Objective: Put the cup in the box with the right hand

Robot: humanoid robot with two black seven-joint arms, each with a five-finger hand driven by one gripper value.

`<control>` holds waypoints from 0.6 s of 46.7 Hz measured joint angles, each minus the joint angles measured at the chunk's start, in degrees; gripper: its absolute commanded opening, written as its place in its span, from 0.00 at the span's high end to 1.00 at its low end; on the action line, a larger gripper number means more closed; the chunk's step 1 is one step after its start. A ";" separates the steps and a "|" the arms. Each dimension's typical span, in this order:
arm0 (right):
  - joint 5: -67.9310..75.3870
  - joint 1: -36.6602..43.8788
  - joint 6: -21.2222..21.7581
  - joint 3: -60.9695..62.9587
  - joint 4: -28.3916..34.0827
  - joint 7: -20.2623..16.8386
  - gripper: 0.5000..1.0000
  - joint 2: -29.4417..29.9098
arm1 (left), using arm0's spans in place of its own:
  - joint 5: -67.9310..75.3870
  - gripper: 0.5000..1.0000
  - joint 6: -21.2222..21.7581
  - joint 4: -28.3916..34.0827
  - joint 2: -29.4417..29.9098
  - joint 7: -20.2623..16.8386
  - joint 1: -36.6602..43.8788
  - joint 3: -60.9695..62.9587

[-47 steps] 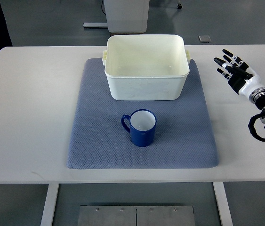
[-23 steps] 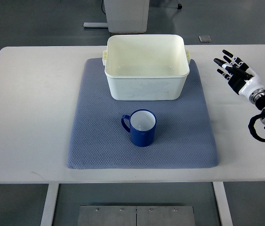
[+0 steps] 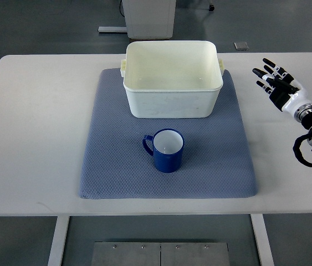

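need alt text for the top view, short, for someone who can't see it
A blue cup stands upright on a grey-blue mat on a white table, its handle pointing left, just in front of an empty white box. The robot's right hand is over the table's right edge, fingers spread, holding nothing.

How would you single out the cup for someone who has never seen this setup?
A blue-grey mat covers the middle of the white table. On it, just in front of the cream box, the cup stands upright. It is the only dark blue thing, white inside, handle pointing left.
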 measured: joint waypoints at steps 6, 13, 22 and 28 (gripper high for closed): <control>0.00 -0.01 0.00 -0.01 0.00 0.01 0.00 0.05 | 0.00 0.00 0.00 0.00 0.00 -0.02 0.00 0.00; 0.00 0.04 0.00 -0.05 0.02 0.01 0.00 0.07 | 0.00 0.00 0.00 0.02 0.00 -0.03 0.00 0.00; 0.00 0.15 0.00 -0.02 0.00 0.02 0.00 -0.08 | 0.00 0.00 0.00 0.02 0.00 -0.03 0.00 0.00; 0.00 0.18 -0.05 -0.03 -0.04 0.02 0.00 0.05 | 0.00 0.00 0.00 0.01 0.00 -0.03 -0.01 0.00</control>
